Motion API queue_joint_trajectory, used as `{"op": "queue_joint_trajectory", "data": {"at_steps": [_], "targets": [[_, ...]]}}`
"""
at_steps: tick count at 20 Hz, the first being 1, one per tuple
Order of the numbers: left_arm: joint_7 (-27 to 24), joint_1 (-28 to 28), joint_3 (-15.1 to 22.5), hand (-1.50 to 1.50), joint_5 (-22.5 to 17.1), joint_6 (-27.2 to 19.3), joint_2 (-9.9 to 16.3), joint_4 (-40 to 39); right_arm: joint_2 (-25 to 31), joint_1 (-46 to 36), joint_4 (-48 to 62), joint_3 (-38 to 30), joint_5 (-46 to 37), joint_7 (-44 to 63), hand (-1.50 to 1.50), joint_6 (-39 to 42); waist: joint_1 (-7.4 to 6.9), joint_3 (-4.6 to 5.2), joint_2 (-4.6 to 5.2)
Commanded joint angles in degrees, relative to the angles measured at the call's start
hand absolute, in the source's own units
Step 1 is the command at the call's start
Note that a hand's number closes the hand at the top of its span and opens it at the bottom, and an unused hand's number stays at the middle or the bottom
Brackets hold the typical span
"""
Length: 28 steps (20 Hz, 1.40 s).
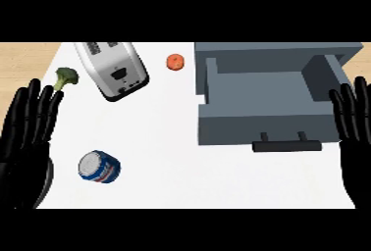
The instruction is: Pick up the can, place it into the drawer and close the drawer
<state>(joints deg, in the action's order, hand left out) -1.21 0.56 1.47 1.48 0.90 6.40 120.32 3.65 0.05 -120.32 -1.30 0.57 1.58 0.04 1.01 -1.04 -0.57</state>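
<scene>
The left robot hand (25,142) shows at the left edge of the head view, palm flat, fingers straight and pointing up the frame, thumb low beside the palm. The right robot hand (355,132) shows at the right edge in a matching pose: fingers straight, close together, pointing up the frame. Neither robot hand holds anything. Both hands are black; the forearms are not visible.

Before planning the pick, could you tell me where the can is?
In the head view, the can lies lower left on the counter, beside the left hand.
</scene>
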Motion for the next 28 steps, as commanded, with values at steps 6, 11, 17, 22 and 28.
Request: {"op": "queue_joint_trajectory", "data": {"at_steps": [6, 11, 17, 22, 28], "targets": [[-2.9, -1.62, 16.53, -1.5, -24.83, 30.36, 7.01, 2.68, 1.08, -1.72, 0.04, 0.69, -0.56, -1.56, -1.5, 1.32, 2.8, 1.5, 0.67], [-0.5, 5.35, 8.3, -1.5, -31.74, 46.35, 25.95, -3.72, 0.67, 3.95, 4.05, -0.7, -2.31, 7.07, -1.5, -1.41, -0.64, 1.26, 1.05], [-6.52, 4.72, -5.63, -1.5, -46.54, 61.76, 40.27, -14.36, 2.09, 8.56, 1.24, -2.78, 0.33, 7.11, -1.5, 0.76, -0.63, 1.02, 0.62], [-6.43, 8.16, -9.19, -1.5, -49.67, 66.68, 42.87, -17.76, 2.27, 5.35, 5.49, -4.35, 1.23, 7.01, -1.5, 1.06, -1.44, 1.02, 0.58], [-1.9, 3.96, -7.75, -1.5, -50.22, 67.86, 41.46, -23.65, 0.95, 10.25, 0.25, -2.99, 0.21, 6.65, -1.5, 1.52, -0.94, 1.04, 0.53]]}}
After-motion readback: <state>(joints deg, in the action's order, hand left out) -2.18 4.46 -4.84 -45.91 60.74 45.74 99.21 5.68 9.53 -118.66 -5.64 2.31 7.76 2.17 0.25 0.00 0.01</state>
